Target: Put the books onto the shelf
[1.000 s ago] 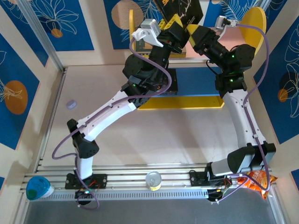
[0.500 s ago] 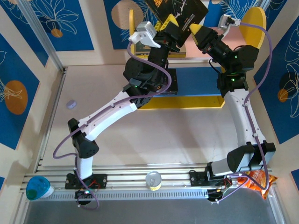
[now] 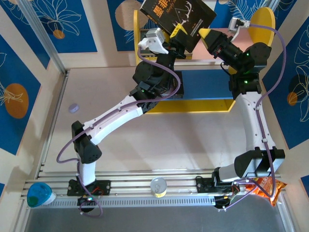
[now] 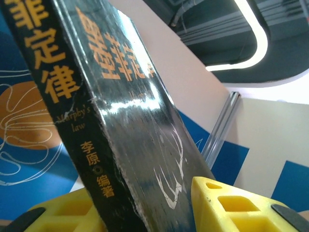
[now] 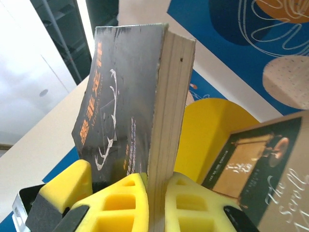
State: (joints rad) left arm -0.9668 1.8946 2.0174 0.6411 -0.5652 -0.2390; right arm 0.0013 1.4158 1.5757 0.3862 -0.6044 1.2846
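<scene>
Two hands share one book. R hand (image 5: 155,186) is clamped on the page edge of the black book (image 3: 179,15); L hand (image 4: 145,198) straddles the spine, gripping or loose can't tell. Book sits top centre of overhead view, by shelf (image 3: 264,20). Best: L clears fully before R lays it flat on top of scroll book (image 5: 248,169), w/o twisting.

Pale table (image 3: 183,140), blue wall panels (image 3: 63,24) w/ white flower outlines & orange discs. Near edge: teal round tub (image 3: 38,195) at L corner, clear round object (image 3: 158,186) mid-rail, orange snack bag (image 3: 268,186) at R. Small lilac cap (image 3: 73,108) far L.
</scene>
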